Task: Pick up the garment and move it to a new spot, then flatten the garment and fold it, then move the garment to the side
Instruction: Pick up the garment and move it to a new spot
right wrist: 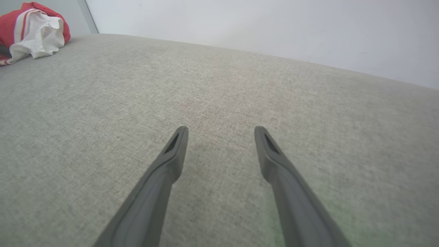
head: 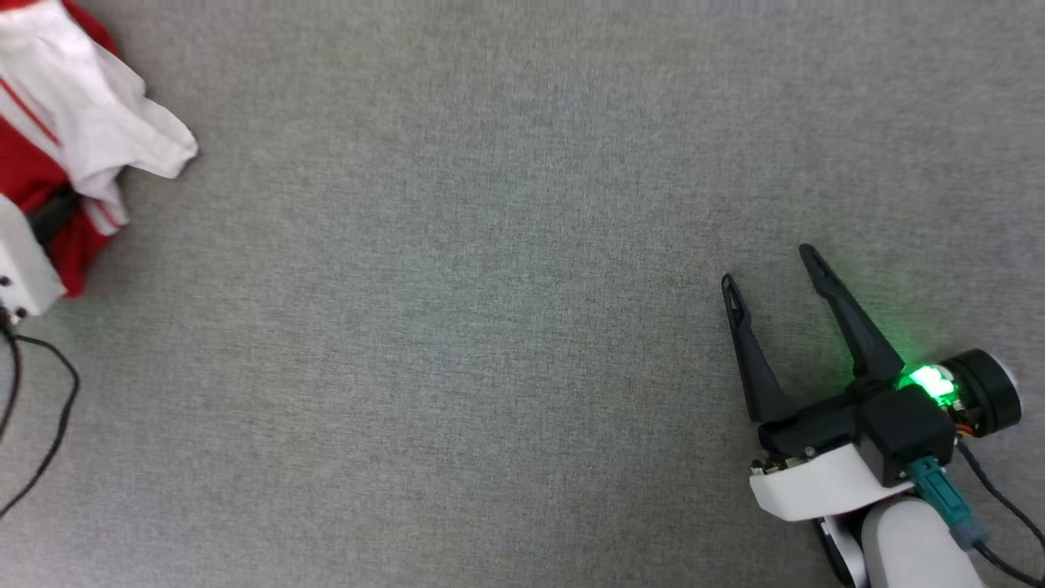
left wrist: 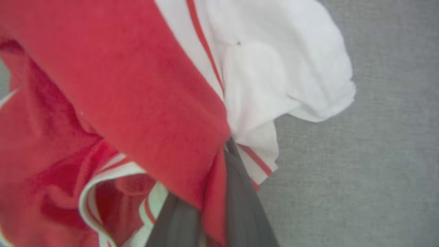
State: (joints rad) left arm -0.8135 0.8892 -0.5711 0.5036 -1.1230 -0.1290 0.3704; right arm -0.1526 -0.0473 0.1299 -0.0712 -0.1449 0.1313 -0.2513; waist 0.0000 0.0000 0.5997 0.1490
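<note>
Red-and-white garment (left wrist: 137,103) between left fingers (left wrist: 240,206); right fingers (right wrist: 164,178) wide apart

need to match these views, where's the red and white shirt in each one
head view: shirt bunched at upper left edge
left wrist view: shirt across left and middle, close up
right wrist view: shirt small, top left corner
shared landmark: its white sleeve
</note>
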